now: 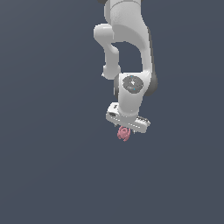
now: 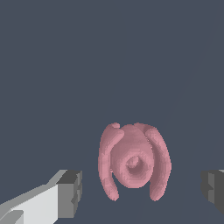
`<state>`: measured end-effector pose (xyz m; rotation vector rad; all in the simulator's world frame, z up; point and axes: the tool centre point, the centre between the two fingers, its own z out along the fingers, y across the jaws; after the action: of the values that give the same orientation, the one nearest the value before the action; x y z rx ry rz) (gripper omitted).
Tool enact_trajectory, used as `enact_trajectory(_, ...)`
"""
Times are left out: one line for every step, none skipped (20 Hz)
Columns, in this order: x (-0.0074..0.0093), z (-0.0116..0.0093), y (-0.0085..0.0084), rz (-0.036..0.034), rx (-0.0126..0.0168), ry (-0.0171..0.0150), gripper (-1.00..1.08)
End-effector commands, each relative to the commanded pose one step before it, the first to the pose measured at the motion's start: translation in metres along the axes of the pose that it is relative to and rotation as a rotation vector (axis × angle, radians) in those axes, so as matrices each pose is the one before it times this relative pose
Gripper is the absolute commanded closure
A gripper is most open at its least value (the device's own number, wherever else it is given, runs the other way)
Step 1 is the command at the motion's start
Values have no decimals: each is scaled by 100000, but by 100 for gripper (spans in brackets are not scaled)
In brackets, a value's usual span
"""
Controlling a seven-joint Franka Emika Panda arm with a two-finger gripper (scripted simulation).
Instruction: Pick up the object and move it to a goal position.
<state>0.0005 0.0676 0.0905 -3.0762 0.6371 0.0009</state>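
The object (image 1: 123, 134) is a small pinkish-red lumpy thing with curved lobes around a round hollow. In the exterior view it shows just under the white hand of my gripper (image 1: 127, 129). In the wrist view the object (image 2: 133, 162) lies between the two dark fingertips of my gripper (image 2: 142, 191), with a clear gap on each side. One grey fingertip (image 2: 70, 194) stands well apart from the object, and the other shows only at the picture's edge. The gripper is open and touches nothing.
A plain dark grey-blue surface (image 1: 52, 166) fills both views. The white arm (image 1: 127, 39) rises above the hand. No other objects or edges show.
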Motion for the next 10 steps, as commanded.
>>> enact_trajectory(7, 135, 8, 32, 2, 16, -92)
enact_trajectory(-9, 193, -7, 0, 0, 0, -92)
enact_trajectory(7, 267, 28, 69, 0, 7, -92)
enact_trajectory(-18, 346, -11, 0, 0, 0, -92)
enact_trajectory(-23, 421, -13, 0, 0, 0, -92)
enact_trajectory(0, 489, 38, 97, -1, 10, -92)
enact_trajectory(-34, 564, -16, 0, 0, 0, -92)
enact_trajectory(-6, 590, 36, 97, -2, 10, -92)
enact_trajectory(-29, 523, -16, 0, 0, 0, -92)
enact_trajectory(1, 441, 21, 69, -1, 7, -92)
